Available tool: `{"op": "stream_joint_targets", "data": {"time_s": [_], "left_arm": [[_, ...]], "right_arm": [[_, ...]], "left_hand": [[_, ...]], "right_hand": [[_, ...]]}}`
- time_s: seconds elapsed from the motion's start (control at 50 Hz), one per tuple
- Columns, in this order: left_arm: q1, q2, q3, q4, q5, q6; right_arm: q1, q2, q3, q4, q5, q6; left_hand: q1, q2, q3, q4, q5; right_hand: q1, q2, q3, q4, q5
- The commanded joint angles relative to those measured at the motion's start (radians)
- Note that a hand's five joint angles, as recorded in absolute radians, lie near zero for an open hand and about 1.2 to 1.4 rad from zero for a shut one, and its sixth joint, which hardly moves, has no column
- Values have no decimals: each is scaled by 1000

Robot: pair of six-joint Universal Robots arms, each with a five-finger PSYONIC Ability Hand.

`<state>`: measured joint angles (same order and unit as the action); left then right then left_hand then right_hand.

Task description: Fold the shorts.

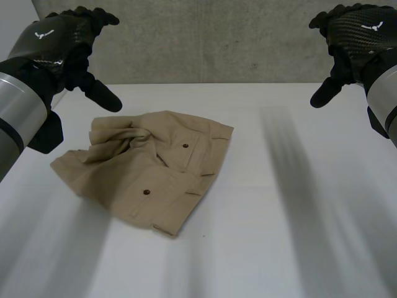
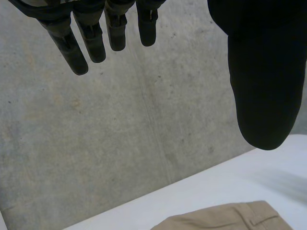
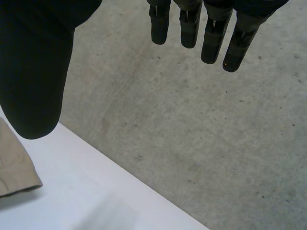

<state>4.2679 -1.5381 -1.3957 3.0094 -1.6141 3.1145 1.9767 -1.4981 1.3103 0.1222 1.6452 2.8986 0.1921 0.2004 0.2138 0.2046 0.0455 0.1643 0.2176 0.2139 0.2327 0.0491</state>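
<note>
Crumpled tan cotton shorts [image 1: 149, 171] lie on white table [image 1: 298, 236], left of centre. Left hand [image 1: 65, 40] raised above them, fingers straight, empty. Right hand [image 1: 353, 34] raised well apart, fingers relaxed, empty. Risk: bunched legs fold crooked unless flattened first.

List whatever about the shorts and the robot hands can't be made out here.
Head view: the shorts are bunched near the left robot hand; folds hide the cloth beneath.
Left wrist view: the picture's edge cuts off most of the shorts.
Right wrist view: the thumb of the right robot hand and the edge hide all but a corner of them.
</note>
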Motion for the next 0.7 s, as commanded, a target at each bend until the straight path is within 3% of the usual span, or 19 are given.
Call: {"op": "stream_joint_targets", "data": {"time_s": [0.02, 0.12, 0.2, 0.3, 0.34, 0.44, 0.56, 0.7], "left_arm": [[1, -73, -6, -11, 3, 171], [1, -109, -96, -9, -3, 376], [16, -112, -166, 3, 2, 432], [53, -109, -219, 46, 0, 418], [124, -100, -271, 98, 0, 397], [184, -94, -322, 167, 2, 313], [201, -88, -353, 184, 3, 230], [199, -88, -361, 186, 3, 220]], "right_arm": [[2, 22, 30, 30, -76, -159], [7, 24, 92, 40, -131, -219], [56, 30, 156, 34, -179, -206], [134, 113, 188, 28, -188, -133], [168, 165, 188, 22, -194, -58], [243, 257, 173, -58, -206, 82], [336, 377, 138, -168, -272, 180], [421, 539, 35, -210, -269, 199]], "left_hand": [[7, -2, -15, -6, -21], [10, 1, -12, -3, -18], [4, -4, -18, -9, -24], [-5, -13, -27, -18, -33], [-2, -10, -24, -15, -30], [4, -4, -18, -9, -24], [1, -7, -21, -12, -27], [-8, -16, -30, -20, -36]], "right_hand": [[10, -43, -39, -58, -49], [10, -43, -39, -58, -49], [10, -43, -39, -58, -49], [10, -43, -39, -58, -49], [10, -43, -39, -58, -49], [10, -43, -39, -58, -49], [10, -43, -39, -58, -49], [10, -43, -39, -58, -49]]}}
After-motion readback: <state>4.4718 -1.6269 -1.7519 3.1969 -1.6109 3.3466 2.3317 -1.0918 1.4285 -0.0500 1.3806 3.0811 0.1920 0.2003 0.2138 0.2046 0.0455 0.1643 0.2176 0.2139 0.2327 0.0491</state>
